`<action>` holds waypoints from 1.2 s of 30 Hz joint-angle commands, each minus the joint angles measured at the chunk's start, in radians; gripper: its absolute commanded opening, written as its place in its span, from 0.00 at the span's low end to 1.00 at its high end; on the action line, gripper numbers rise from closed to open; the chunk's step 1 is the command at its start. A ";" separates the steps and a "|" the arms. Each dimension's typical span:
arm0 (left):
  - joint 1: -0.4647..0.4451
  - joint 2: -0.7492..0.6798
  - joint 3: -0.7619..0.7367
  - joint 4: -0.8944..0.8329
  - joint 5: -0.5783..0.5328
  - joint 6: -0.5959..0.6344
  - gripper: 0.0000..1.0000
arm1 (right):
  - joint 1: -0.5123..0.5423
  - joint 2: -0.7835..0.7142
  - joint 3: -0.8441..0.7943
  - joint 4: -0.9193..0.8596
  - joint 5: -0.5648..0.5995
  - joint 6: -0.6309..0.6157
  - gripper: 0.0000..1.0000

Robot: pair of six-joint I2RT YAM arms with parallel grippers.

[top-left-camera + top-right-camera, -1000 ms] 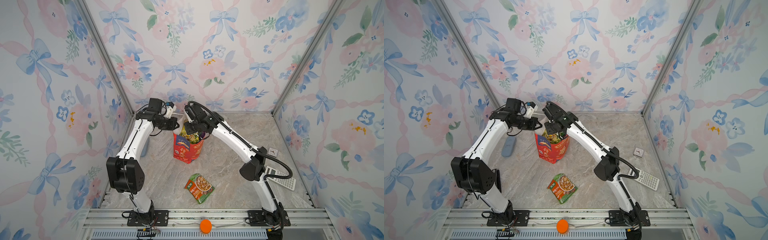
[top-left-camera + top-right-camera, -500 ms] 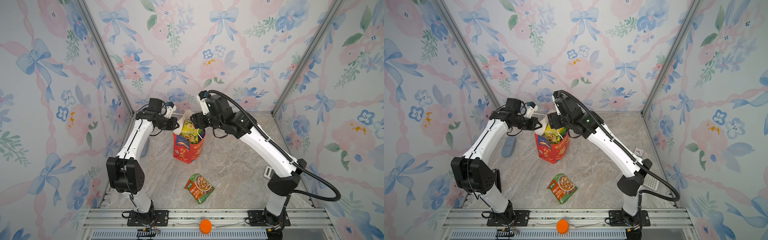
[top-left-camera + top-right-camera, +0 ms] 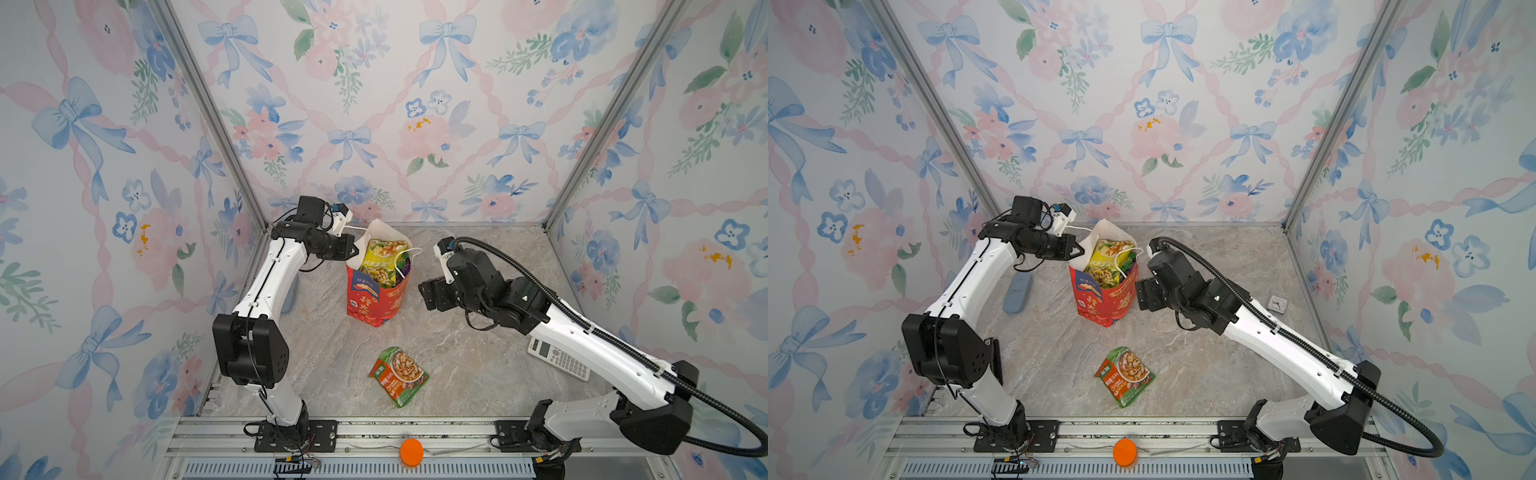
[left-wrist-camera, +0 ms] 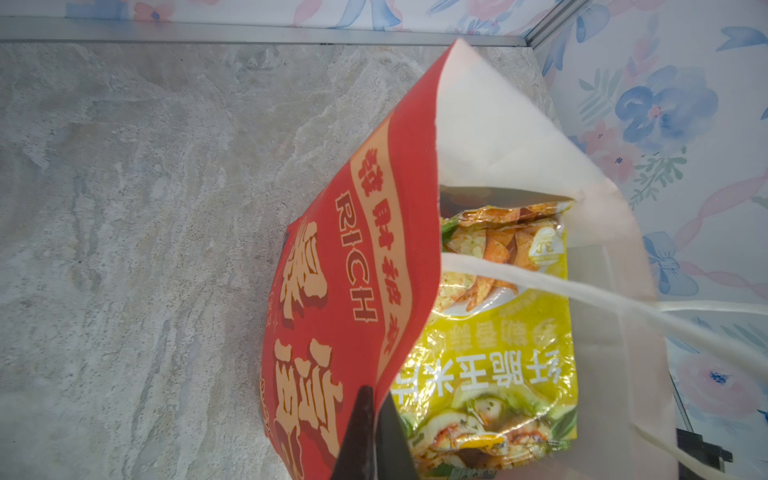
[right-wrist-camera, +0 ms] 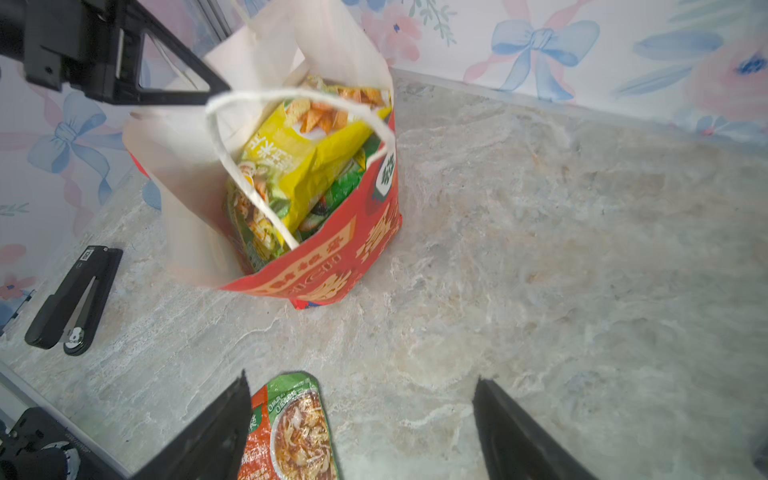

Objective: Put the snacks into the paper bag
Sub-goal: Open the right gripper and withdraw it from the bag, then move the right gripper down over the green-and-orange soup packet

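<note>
Right gripper [image 3: 432, 295] pulled back off paper bag [image 3: 376, 303] mouth, jaws spread wide, empty. Left gripper [image 3: 353, 251] pinched shut on bag rim — holding it open. Loose snack packet [image 3: 399, 376] flat on table [image 3: 478, 374], 7 o'clock from right gripper in top view, long axis 11-to-5; right arm nearer, free.

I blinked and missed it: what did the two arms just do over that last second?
The right fingers opened, left the yellow packet in the paper bag, then lifted out and drew back to its right in both top views, empty. The left fingers still pinch the bag's rim. The green packet still lies on the table.
</note>
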 commanded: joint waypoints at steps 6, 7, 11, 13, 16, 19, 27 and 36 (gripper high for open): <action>-0.003 0.012 -0.018 -0.032 0.001 0.003 0.00 | 0.165 0.068 -0.225 0.098 -0.051 0.279 0.85; -0.003 0.013 -0.019 -0.033 0.002 0.002 0.00 | 0.186 0.098 -0.227 0.111 -0.060 0.292 0.86; -0.005 0.013 -0.018 -0.032 0.002 0.003 0.00 | 0.249 0.240 -0.205 0.132 -0.094 0.308 0.89; -0.005 0.013 -0.019 -0.032 0.002 0.002 0.00 | 0.265 0.305 -0.182 0.133 -0.119 0.309 0.93; -0.005 0.014 -0.019 -0.032 0.002 0.003 0.00 | 0.284 0.394 -0.155 0.133 -0.138 0.306 0.98; -0.005 0.014 -0.019 -0.032 0.000 0.003 0.00 | 0.292 0.449 -0.128 0.123 -0.148 0.291 0.98; -0.005 0.018 -0.018 -0.032 -0.001 0.005 0.00 | 0.307 0.561 -0.077 0.087 -0.196 0.266 0.97; -0.004 0.018 -0.018 -0.032 -0.002 0.003 0.00 | 0.302 0.594 -0.096 0.048 -0.170 0.296 0.97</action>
